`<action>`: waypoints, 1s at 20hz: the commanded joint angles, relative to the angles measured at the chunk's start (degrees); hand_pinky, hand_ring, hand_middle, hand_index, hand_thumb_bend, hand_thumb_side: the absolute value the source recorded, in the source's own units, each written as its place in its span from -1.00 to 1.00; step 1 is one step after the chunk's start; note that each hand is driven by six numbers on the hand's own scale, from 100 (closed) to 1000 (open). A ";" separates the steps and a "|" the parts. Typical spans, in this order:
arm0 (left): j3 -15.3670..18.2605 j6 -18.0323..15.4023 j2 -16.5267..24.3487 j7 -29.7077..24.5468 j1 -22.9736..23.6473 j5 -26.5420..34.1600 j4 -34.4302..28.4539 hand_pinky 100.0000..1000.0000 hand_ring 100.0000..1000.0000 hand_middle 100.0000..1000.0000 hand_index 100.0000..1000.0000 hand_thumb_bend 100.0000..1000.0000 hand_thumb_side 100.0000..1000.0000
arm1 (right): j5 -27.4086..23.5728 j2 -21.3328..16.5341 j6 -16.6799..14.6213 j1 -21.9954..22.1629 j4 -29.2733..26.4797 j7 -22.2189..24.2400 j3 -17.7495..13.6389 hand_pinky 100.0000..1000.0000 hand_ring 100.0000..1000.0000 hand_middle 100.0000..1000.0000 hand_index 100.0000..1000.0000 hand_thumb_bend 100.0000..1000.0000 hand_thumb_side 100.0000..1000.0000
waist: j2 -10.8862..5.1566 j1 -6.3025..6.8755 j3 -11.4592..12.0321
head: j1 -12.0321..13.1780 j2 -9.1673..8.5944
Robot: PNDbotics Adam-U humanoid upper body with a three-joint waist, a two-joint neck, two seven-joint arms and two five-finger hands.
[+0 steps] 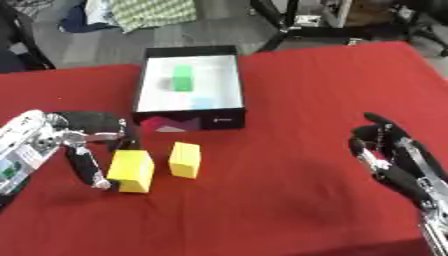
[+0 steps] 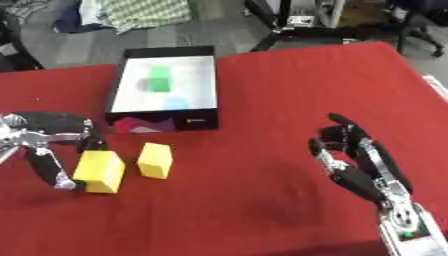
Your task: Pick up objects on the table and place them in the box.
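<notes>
A black box (image 1: 224,119) with a white floor stands at the table's far middle. Inside lie a green block (image 1: 182,78) and a pale blue block (image 1: 203,103). Two yellow blocks sit in front of the box: a larger one (image 1: 131,171) and a smaller one (image 1: 185,160) just to its right. My left hand (image 1: 81,137) comes in from the left and its fingers curl round the larger block, one finger down its left side and the others at its top back edge. My right hand (image 2: 350,155) rests open at the lower right, fingers up, holding nothing.
A red cloth (image 1: 297,90) covers the table. A pink and white patch (image 1: 171,124) shows on the box's front wall. Beyond the far edge are cloth piles (image 1: 131,12) and black stand legs (image 1: 289,25) on the floor.
</notes>
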 commanded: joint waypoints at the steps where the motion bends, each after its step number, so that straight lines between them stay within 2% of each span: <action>1: 3.60 1.27 3.34 1.02 -2.83 1.01 -4.67 0.15 -0.13 -0.19 0.19 -0.58 -0.68 | -0.25 -0.86 -0.03 -0.52 -0.40 -0.09 -0.39 0.51 0.49 0.35 0.86 -0.50 -0.13 | -1.76 0.02 0.10 | -0.02 -0.08; 4: 5.15 2.56 3.77 1.36 -6.72 -0.01 -5.54 0.17 -0.11 -0.17 0.21 -0.55 -0.66 | -0.29 -0.83 -0.04 -0.46 -0.36 0.01 -0.30 0.51 0.49 0.35 0.86 -0.50 -0.12 | -1.85 0.03 0.23 | 0.07 -0.08; 8: 5.33 3.37 1.08 2.43 -12.49 -3.47 0.51 0.19 -0.09 -0.15 0.24 -0.49 -0.64 | -0.35 -0.76 -0.07 -0.32 -0.32 0.08 -0.23 0.51 0.49 0.35 0.86 -0.50 -0.12 | -1.92 -0.03 0.08 | 0.50 -0.08; 16: 5.65 2.84 -9.11 9.54 -21.01 -14.32 17.32 0.23 -0.05 -0.10 0.29 -0.34 -0.57 | -0.55 -0.57 -0.05 -0.13 -0.24 0.20 0.01 0.51 0.49 0.35 0.86 -0.50 -0.12 | -2.12 -0.27 -0.23 | 3.43 -0.08; 18: 6.32 3.16 -12.08 12.77 -22.78 -17.86 22.03 0.25 -0.04 -0.08 0.31 -0.21 -0.49 | -0.64 -0.46 -0.04 -0.11 -0.20 0.36 0.17 0.51 0.49 0.35 0.86 -0.46 -0.14 | -2.18 -0.46 -0.34 | 3.64 -0.08; 20: 7.52 3.89 -15.26 16.94 -24.22 -21.44 27.35 0.27 -0.02 -0.07 0.33 -0.01 -0.35 | -0.76 -0.31 -0.02 -0.16 -0.18 0.55 0.38 0.51 0.49 0.35 0.86 -0.51 -0.12 | -2.21 -0.73 -0.58 | 3.41 -0.08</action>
